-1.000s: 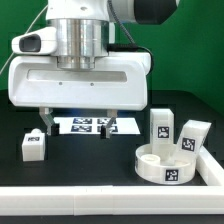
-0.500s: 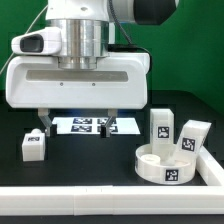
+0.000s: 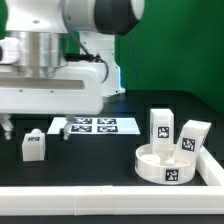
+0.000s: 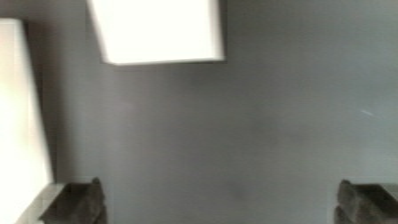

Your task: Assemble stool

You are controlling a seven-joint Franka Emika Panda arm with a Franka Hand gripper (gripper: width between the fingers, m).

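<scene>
The round white stool seat (image 3: pixel 168 163) lies at the exterior view's right, with one tagged leg (image 3: pixel 186 146) leaning inside it. One more leg stands just behind the seat. A third small tagged leg (image 3: pixel 33 146) stands alone at the exterior view's left. My gripper (image 3: pixel 33 127) hangs above that lone leg, open and holding nothing. In the wrist view the gripper (image 4: pixel 222 205) shows only bare black table between its dark fingertips (image 4: pixel 75 200), and a plain white leg top (image 4: pixel 160 30) lies beyond them.
The marker board (image 3: pixel 95 125) lies flat on the black table behind the lone leg. A long white border rail (image 3: pixel 110 198) runs along the front edge. A plain white strip (image 4: pixel 15 110) lines one side of the wrist view.
The arm has swung from over the marker board to the exterior view's left, ending above the lone leg. Its jaws stayed wide apart. No part has moved.
</scene>
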